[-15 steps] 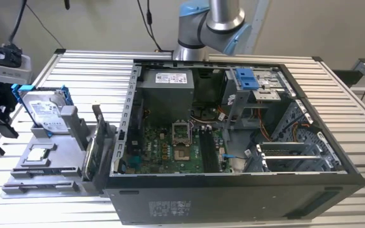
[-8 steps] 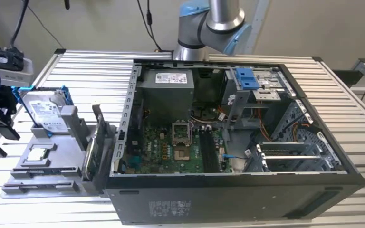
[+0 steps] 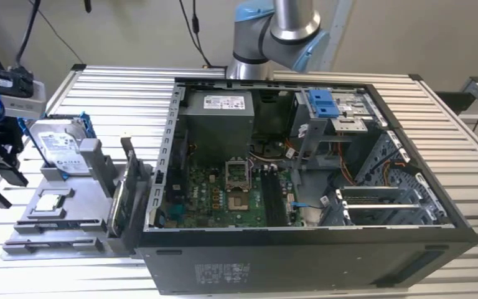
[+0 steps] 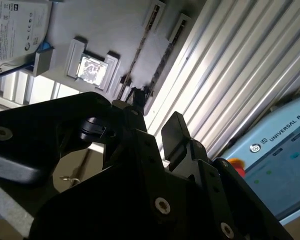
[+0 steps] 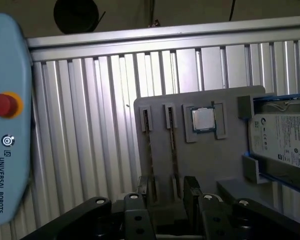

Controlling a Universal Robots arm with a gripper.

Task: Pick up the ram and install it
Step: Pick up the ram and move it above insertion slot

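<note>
— Gripper point(image 5: 167, 194) state?
— Part open. Fingers point(image 5: 191, 186) moderately apart, nothing held. Hanging over one end of the gray fixture point(image 5: 210, 170); contact with it not discernible.

— Ram point(image 5: 174, 155) position?
— On its long edge in a slot of the fixture, edge-on as a thin dark line in the first wrist view. In line with the gap between the fingers there. Not gripped. In the exterior view, clearly apart from the gripper, with the gripper at the exterior view's left edge. Not in the computer.

— Neighbours of the ram?
— Second thin board point(image 5: 148, 150) on edge in the adjacent slot, parallel and just beside. On the other side, processor point(image 5: 203, 120) lying flat in a square pocket. Beyond the processor, silver hard drive point(image 5: 282, 137) in a blue frame point(image 5: 250, 167).

— Under the fixture?
— Ribbed metal desk point(image 5: 89, 125). Noted too: light-blue pendant point(image 5: 7, 165) with a red button point(image 5: 3, 104), well apart from the fixture.

— Computer case point(image 3: 305, 268)?
— Open, on the desk, just beside the fixture on the exterior view's right; touching or not, cannot tell. Green motherboard point(image 3: 222, 193) exposed inside. Arm point(image 3: 281, 28) rising behind the case.
</note>
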